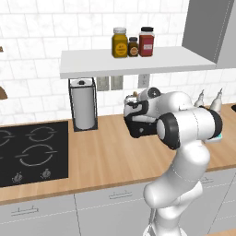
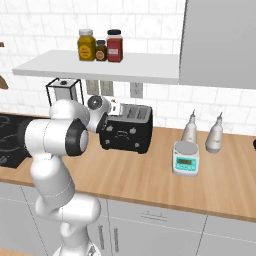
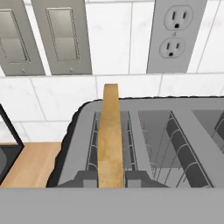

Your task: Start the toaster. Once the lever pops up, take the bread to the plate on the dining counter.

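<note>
The white arm's two-finger gripper (image 3: pixel 111 178) stood directly over the small black boxy toaster (image 2: pixel 127 129), its dark fingertips (image 3: pixel 85 177) pressed in against either face of the square slice of pale tan bread with a light brown crust (image 3: pixel 110 135); the fingers were drawn narrow and clamped on the slice. In the hand view the bread stood on edge in the toaster's left-hand slot, its top crust rising above the toaster's grey top, while the slot beside it showed bare wire guides. The toaster sat on the light-wood counter (image 2: pixel 150 175), against the white tiled wall. To the toaster's right in the right base view were a small white kitchen scale with a teal face (image 2: pixel 186 157) and, further right, two grey shaker bottles (image 2: pixel 189 128). To the toaster's left in the left base view stood a white paper-towel roll in a black wire holder (image 1: pixel 84 105), and beyond that the black stove top (image 1: pixel 32 152). Behind the toaster, grey wall plates and a white outlet (image 3: pixel 175 33) were set into the tiles, and above it a white shelf (image 1: pixel 133 62) carried three spice jars (image 1: pixel 133 42).
</note>
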You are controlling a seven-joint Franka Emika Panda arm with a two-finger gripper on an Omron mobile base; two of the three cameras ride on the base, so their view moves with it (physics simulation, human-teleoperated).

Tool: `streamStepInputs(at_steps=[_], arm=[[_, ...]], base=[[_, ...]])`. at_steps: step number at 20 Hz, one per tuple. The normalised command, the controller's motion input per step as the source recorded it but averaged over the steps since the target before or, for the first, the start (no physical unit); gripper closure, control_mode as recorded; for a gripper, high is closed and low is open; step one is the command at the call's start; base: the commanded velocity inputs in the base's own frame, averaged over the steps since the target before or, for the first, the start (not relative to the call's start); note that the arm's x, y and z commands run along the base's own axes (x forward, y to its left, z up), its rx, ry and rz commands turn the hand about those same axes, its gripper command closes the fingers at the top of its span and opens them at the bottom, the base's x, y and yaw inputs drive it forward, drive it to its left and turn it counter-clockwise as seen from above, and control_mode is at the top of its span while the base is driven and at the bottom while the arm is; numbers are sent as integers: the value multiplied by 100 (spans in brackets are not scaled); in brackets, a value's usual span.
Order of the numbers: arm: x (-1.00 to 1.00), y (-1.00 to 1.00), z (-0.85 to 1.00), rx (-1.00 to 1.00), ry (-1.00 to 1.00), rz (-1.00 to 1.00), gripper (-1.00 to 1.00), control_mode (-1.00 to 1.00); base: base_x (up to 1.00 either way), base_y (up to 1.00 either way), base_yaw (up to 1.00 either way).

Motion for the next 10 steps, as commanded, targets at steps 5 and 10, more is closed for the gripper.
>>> streamStepInputs(at_steps=[5, 10], arm=[[0, 0, 0, 0, 0, 0, 100, -100], [0, 0, 0, 0, 0, 0, 100, -100]], base=[[0, 0, 0], [0, 0, 0]])
